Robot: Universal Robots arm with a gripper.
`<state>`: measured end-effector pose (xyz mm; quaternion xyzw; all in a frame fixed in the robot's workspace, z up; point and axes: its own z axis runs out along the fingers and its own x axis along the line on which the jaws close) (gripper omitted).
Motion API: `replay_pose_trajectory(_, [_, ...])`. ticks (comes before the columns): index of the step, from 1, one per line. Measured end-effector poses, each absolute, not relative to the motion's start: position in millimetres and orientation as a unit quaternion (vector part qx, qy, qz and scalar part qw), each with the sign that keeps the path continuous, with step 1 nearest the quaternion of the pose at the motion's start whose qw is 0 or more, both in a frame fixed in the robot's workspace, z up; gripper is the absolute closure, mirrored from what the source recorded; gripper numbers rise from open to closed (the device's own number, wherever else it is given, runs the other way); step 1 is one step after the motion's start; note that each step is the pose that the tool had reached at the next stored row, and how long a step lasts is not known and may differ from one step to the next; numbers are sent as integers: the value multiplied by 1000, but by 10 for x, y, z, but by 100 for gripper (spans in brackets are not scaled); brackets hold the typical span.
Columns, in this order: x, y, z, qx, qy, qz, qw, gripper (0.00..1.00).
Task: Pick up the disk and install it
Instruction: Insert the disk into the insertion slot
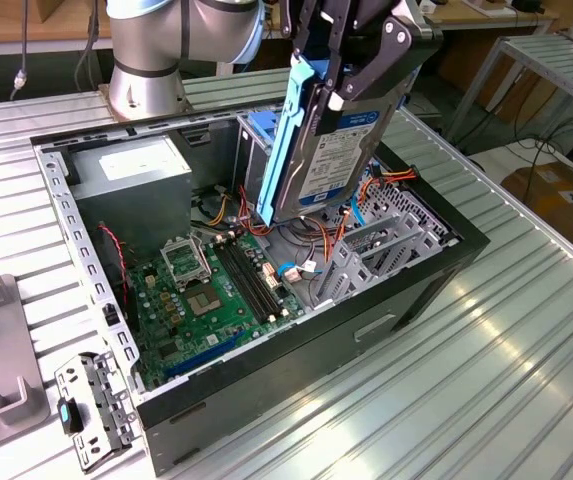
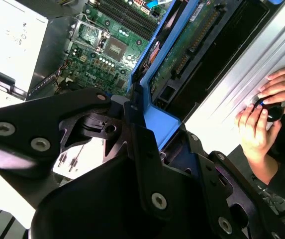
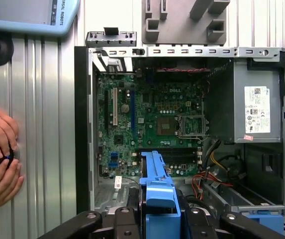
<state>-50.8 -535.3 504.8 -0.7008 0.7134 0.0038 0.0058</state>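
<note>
One disk (image 1: 328,140) hangs clamped in the jaws, which are closed on its upper end, a black finger (image 1: 391,50) pressed to each broad side; its bright blue carrier rail (image 1: 286,140) runs down one edge, and its grey face carries one white printed label whose lettering cannot be made out. It stands tilted, nearly upright, its lower end directly beneath the jaws, just above the open computer case (image 1: 416,290) and touching nothing there that I can see. In both wrist views the blue carrier (image 3: 157,186) juts out from between the jaws toward the case interior, and the second wrist view shows the disk's green circuit side (image 2: 192,40). Below the jaws lies one green motherboard (image 1: 206,290); off to one side of them sits one grey power supply (image 1: 131,170) with one white label on top, seen in the first wrist view (image 3: 256,109) with a small pink sticker under it. Several orange and red cables (image 1: 341,235) curl close under the disk. Two hands (image 3: 0,149) of a person rest on the ribbed worktop (image 1: 486,380) well clear of the jaws, closed around one small dark object. One metal bracket with a blue tab (image 1: 91,410) lies on the worktop beside the case
</note>
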Motion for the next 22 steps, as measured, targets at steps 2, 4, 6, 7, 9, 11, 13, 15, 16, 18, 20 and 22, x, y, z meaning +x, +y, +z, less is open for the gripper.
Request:
replay_pose_trajectory(2, [-506,-5353,5048,-701,713,4,6,63])
replay_pose_trajectory(4, [-506,-5353,5048,-701,713,4,6,63])
replay_pose_trajectory(6, [-505,-5353,5048,-701,713,4,6,63])
replay_pose_trajectory(7, [-505,-5353,5048,-701,713,4,6,63])
replay_pose_trajectory(9, [-505,-5353,5048,-701,713,4,6,63])
replay_pose_trajectory(11, [-505,-5354,5048,-701,713,4,6,63])
replay_pose_trajectory(13, [-504,-5371,5045,-701,713,4,6,63])
replay_pose_trajectory(15, [-504,-5419,5038,-701,713,4,6,63])
replay_pose_trajectory(16, [-487,-5445,5024,-701,713,4,6,63])
replay_pose_trajectory(18, [-413,-5472,4976,-701,713,3,5,63])
replay_pose_trajectory(20, [-361,-5479,4953,-701,713,3,5,63])
replay_pose_trajectory(22, [-264,-5481,4930,-701,713,2,5,63])
